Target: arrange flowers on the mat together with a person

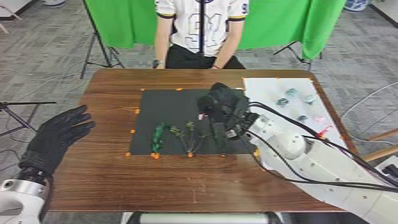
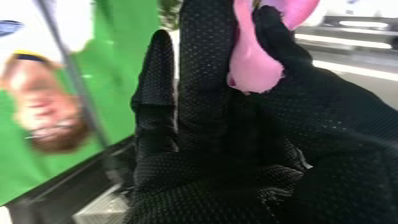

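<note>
Over the right part of the dark mat (image 1: pixel 169 106) is my right hand (image 1: pixel 222 102), with a small pink bit beside it in the head view. In the right wrist view, a pink flower (image 2: pixel 255 67) is pinched between the thumb and fingers of my right hand (image 2: pixel 200 100). A dark green stem (image 1: pixel 158 137) lies on the mat's near left part, and a thin branching green sprig (image 1: pixel 189 137) lies to its right. My left hand (image 1: pixel 62 136) is open, left of the mat, its fingers straight.
A white sheet (image 1: pixel 262 90) at the table's right side bears several small pale flowers (image 1: pixel 291 93) and a pink-red piece (image 1: pixel 324 131). Orange markers (image 1: pixel 155 155) edge the mat. The right arm crosses the table's right side.
</note>
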Robot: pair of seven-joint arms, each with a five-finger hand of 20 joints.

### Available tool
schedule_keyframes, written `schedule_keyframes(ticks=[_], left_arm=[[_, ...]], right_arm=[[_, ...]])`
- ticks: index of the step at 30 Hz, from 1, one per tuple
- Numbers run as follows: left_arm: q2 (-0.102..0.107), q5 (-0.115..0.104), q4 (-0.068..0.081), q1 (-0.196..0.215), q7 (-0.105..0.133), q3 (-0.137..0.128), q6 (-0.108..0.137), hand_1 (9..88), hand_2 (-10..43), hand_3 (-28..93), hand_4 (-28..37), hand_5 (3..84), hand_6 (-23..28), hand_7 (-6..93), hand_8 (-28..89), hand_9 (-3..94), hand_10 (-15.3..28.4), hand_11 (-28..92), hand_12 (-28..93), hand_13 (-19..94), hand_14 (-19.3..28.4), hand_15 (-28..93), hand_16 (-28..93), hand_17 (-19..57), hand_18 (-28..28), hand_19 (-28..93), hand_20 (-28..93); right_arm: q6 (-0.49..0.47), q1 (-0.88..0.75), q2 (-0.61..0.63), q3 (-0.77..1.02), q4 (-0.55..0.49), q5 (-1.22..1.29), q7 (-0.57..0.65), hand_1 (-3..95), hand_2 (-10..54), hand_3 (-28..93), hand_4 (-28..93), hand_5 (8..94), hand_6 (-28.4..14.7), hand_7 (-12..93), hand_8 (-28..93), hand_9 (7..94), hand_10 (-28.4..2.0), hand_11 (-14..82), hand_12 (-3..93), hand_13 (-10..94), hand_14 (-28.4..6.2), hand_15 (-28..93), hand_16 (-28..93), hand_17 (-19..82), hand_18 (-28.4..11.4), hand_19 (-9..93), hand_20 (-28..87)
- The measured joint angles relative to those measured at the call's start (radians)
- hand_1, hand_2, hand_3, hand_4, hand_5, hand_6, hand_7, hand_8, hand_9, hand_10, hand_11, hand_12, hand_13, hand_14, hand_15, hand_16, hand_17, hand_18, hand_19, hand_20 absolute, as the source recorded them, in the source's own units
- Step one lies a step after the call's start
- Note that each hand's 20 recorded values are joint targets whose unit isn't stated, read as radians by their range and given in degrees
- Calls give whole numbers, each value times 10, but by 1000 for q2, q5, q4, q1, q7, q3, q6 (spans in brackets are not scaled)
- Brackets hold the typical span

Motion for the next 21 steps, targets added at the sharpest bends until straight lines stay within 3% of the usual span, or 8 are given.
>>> schedule_keyframes(ticks=[6,12,21], left_arm=[[14,-4,0,-1,16,12,17,271,-21,720,-259,370,47,180,-86,321,117,240,171,282,148,327,-10,-52,206,494,67],[44,-20,2,-5,54,41,83,273,-19,720,-258,371,47,184,-87,309,114,239,172,272,143,325,-9,-52,205,496,67],[69,-23,20,-48,54,65,84,274,-17,719,-258,370,48,184,-88,306,113,238,173,264,141,321,-7,-53,205,495,66]], right_arm=[[-11,156,-117,-150,78,2,-51,543,-95,804,-283,648,59,545,-8,784,-22,195,491,760,30,377,430,293,-93,570,354],[-12,268,-217,-299,149,1,-60,542,-95,801,-283,648,59,546,-11,783,-23,195,490,758,30,377,430,290,-94,570,356],[-5,341,-353,-391,253,11,-49,537,-95,800,-283,645,61,544,-20,782,-22,191,485,753,30,376,427,286,-97,568,357]])
